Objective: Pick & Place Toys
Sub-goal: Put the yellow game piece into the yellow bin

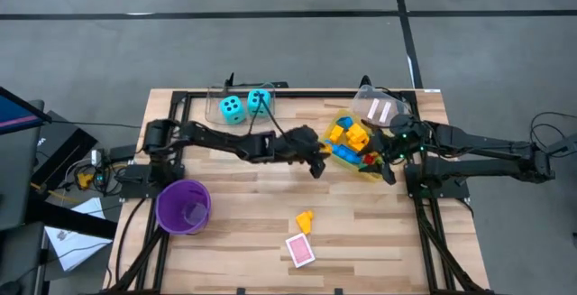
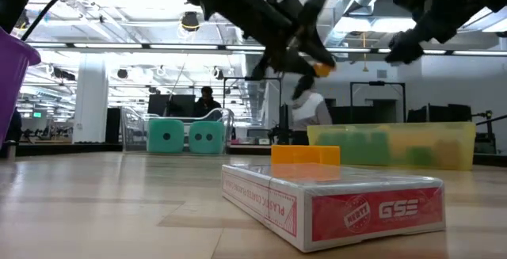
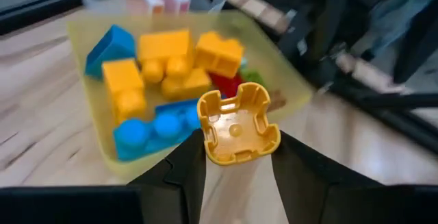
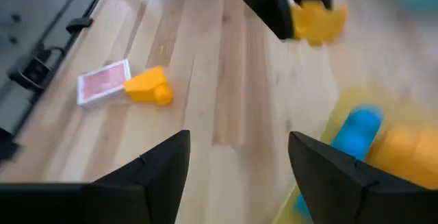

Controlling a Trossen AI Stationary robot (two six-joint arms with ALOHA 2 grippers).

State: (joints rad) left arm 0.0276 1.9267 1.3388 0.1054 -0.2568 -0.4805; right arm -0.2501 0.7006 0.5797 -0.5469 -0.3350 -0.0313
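My left gripper is shut on a yellow brick, in the air just left of the yellow bin. The bin holds several yellow, blue, red and green bricks. My right gripper is open and empty at the bin's near right corner, above the table. A yellow brick and a pink card box lie flat on the table near the front. Two cyan dice sit in a clear container at the back. My left gripper pinches the yellow brick by two opposite sides between its two fingers. The brick's hollow underside faces the wrist camera. The brick is lifted clear of the table, and it also shows in the low view and the right wrist view.
A purple cup stands at the near left. A clear container with pink cards stands behind the bin. Bare wood lies between the cup and the loose brick. The dark table frame runs along the right side.
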